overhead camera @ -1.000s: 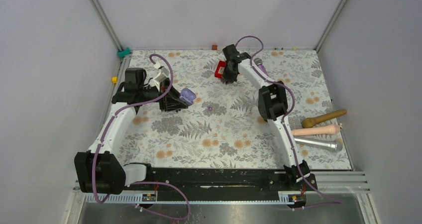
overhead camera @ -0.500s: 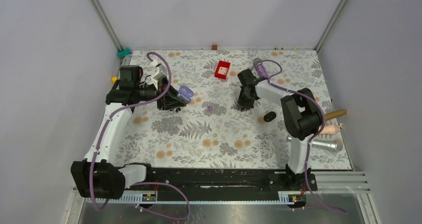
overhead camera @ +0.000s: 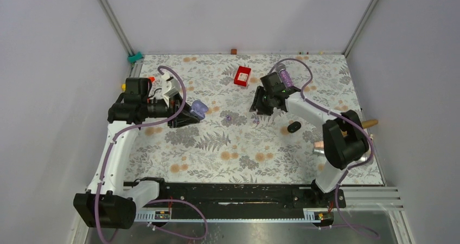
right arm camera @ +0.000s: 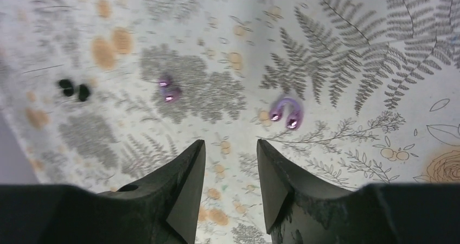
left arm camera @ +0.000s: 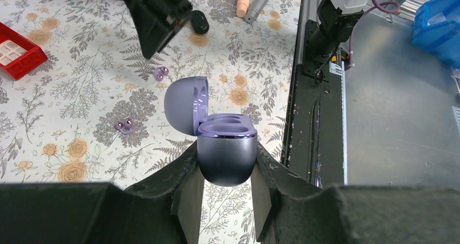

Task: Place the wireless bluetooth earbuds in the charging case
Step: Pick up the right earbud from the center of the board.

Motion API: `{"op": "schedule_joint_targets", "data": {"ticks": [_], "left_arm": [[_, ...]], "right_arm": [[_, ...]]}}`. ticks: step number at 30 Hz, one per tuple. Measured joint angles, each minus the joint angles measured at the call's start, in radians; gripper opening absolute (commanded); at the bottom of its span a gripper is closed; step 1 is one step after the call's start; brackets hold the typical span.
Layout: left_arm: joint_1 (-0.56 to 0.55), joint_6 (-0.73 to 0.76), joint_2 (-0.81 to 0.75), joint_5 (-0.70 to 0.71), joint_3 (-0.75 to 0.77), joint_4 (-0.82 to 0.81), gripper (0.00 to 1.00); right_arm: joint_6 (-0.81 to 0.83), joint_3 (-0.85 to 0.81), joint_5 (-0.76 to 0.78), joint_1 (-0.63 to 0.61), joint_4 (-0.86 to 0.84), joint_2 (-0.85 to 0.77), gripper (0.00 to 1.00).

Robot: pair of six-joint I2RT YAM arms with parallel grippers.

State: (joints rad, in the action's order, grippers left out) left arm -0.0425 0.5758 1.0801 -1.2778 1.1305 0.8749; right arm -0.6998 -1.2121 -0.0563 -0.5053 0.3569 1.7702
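Note:
The lavender-grey charging case [left arm camera: 225,157] is upright with its lid hinged open, and its two sockets look empty. My left gripper [left arm camera: 225,153] is shut on its lower half; in the top view, left gripper [overhead camera: 190,114] and case [overhead camera: 198,108] are at the mat's left. Two small purple earbuds lie loose on the mat: one earbud [right arm camera: 286,113] just beyond my right fingertips, the other earbud [right arm camera: 168,91] further left. The left wrist view shows the same earbud pair [left arm camera: 160,72] [left arm camera: 125,126]. My right gripper [right arm camera: 230,144] hovers open and empty above the mat, mid-table [overhead camera: 256,108].
A black oval object [overhead camera: 294,127] lies right of centre. A red box [overhead camera: 242,76] sits at the back and a purple glitter microphone [overhead camera: 283,77] lies under the right arm's cable. More microphones [overhead camera: 369,123] rest at the right edge. The mat is floral.
My right arm swung from the red box at the back toward mid-table, and its jaws opened. The left arm drew slightly left with the case.

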Motion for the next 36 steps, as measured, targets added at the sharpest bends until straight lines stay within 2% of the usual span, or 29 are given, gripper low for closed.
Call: {"op": "schedule_joint_targets", "data": {"ticks": [4, 9, 13, 18, 23, 26, 36], "left_arm": [[0.005, 0.007, 0.003, 0.002, -0.006, 0.005, 0.00], [0.013, 0.023, 0.003, 0.004, -0.029, 0.014, 0.00], [0.016, 0.032, 0.003, 0.006, -0.040, 0.015, 0.00], [0.021, 0.042, 0.003, 0.005, -0.045, 0.015, 0.00], [0.031, 0.050, 0.002, 0.001, -0.045, 0.015, 0.00], [0.035, 0.053, 0.001, -0.005, -0.049, 0.014, 0.00], [0.062, 0.056, -0.003, -0.021, -0.062, 0.015, 0.00]], "right_arm": [[0.040, 0.000, -0.016, 0.000, -0.019, -0.114, 0.47], [0.252, -0.031, -0.058, 0.000, -0.024, -0.127, 0.45], [0.479, -0.164, -0.055, 0.003, 0.056, 0.000, 0.43], [0.627, -0.305, -0.050, 0.027, 0.180, 0.175, 0.36], [0.668, -0.336, -0.035, 0.079, 0.292, 0.270, 0.27], [0.668, -0.336, -0.032, 0.098, 0.333, 0.291, 0.26], [0.638, -0.338, -0.033, 0.097, 0.367, 0.305, 0.18]]}}
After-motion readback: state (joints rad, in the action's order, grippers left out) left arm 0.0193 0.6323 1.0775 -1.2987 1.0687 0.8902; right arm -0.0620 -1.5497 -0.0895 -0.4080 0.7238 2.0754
